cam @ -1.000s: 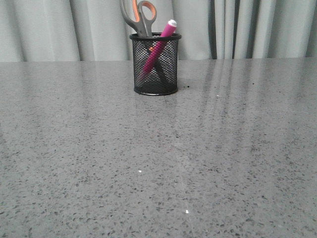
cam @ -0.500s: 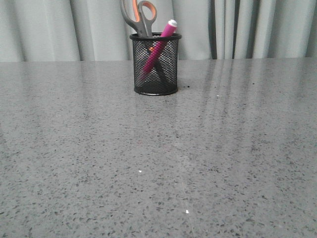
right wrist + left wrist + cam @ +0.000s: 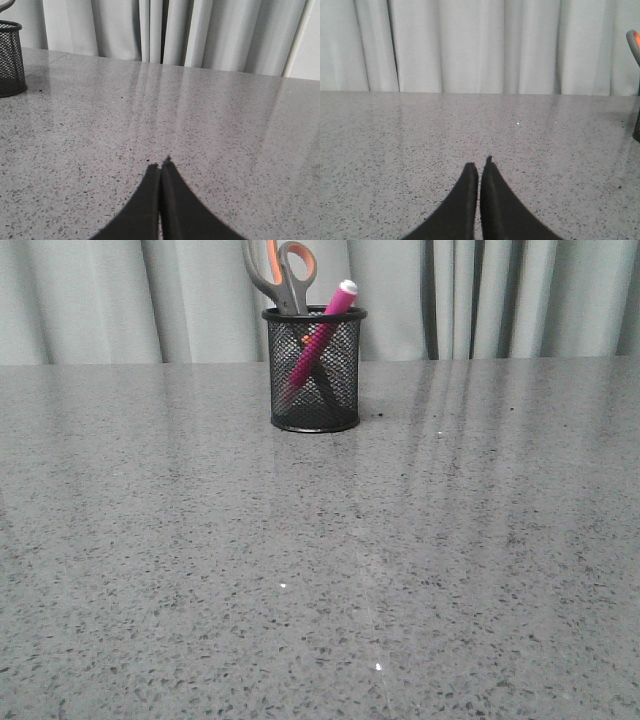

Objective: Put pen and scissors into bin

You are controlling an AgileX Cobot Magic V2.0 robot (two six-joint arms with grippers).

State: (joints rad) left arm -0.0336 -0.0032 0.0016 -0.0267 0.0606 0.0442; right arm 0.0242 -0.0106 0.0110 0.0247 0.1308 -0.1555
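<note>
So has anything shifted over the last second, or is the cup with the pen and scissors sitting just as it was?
Nothing has visibly changed. The pen and scissors stand in the bin exactly as before, the pen leaning right against the rim and the scissor handles sticking up behind it. The bin has not moved on the table. Both grippers, left and right, are shut and empty.

Bin black wire mesh; table glossy speckled stone; cloth curtain.

No readable text, label, brand, number or sign appears on anything.
</note>
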